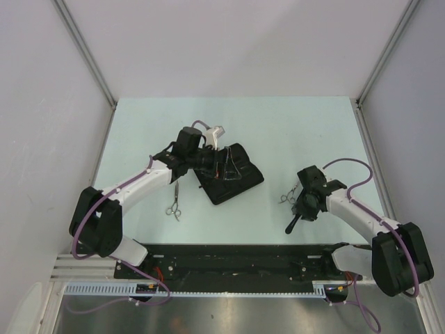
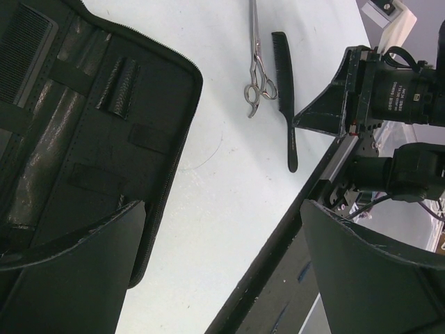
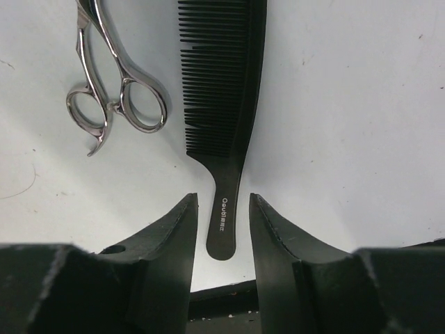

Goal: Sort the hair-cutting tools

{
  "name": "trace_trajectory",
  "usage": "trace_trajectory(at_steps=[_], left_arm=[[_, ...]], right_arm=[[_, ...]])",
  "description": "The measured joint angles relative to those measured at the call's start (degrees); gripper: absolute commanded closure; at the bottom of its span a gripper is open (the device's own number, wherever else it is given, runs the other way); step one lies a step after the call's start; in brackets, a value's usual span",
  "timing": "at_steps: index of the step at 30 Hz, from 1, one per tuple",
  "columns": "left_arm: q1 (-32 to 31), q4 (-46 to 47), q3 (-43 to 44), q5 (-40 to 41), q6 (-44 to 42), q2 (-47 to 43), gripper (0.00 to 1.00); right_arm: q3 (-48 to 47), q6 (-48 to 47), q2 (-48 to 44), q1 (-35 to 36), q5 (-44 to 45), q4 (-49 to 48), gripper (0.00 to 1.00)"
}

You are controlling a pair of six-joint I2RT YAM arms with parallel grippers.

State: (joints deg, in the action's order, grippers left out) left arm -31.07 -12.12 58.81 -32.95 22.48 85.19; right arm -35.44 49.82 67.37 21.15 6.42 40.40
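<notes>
The black handled comb lies on the table, its handle end between my right gripper's open fingers, with a gap on each side. One silver scissors lies just left of it. In the top view the right gripper is over the comb, next to those scissors. The second scissors lie left of the open black case. My left gripper is open and empty at the case's edge. A long narrow comb sits in the case.
The table's near edge with the black rail lies close to the comb's handle. Grey walls enclose the table on three sides. The right arm's wrist and camera show in the left wrist view beside the comb.
</notes>
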Motion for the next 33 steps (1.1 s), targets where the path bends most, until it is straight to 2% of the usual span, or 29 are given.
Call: trace_trajectory(at_steps=[7,12,20,25,33], left_arm=[[-0.1,0.0,0.0,0.0,0.0,0.0,0.00],[-0.1,0.0,0.0,0.0,0.0,0.0,0.00],[-0.1,0.0,-0.3,0.1,0.0,-0.1,0.00],[-0.1,0.0,-1.5,0.4,0.0,-0.5,0.00],[-0.1,0.0,-2.1,1.3,0.0,-0.9,0.00]], right_arm=[[-0.2,-0.1,3.7,0.2,0.7,0.0,0.59],[-0.2,-0.4,5.1,0.2,0.9,0.0,0.64],[-1.5,-1.2,7.2,0.5,1.3,0.5,0.65],[-2.1,-2.1,8.2,0.6,1.5,1.1,0.71],[-2.3,-3.4,8.8,0.6,0.9,1.0,0.74]])
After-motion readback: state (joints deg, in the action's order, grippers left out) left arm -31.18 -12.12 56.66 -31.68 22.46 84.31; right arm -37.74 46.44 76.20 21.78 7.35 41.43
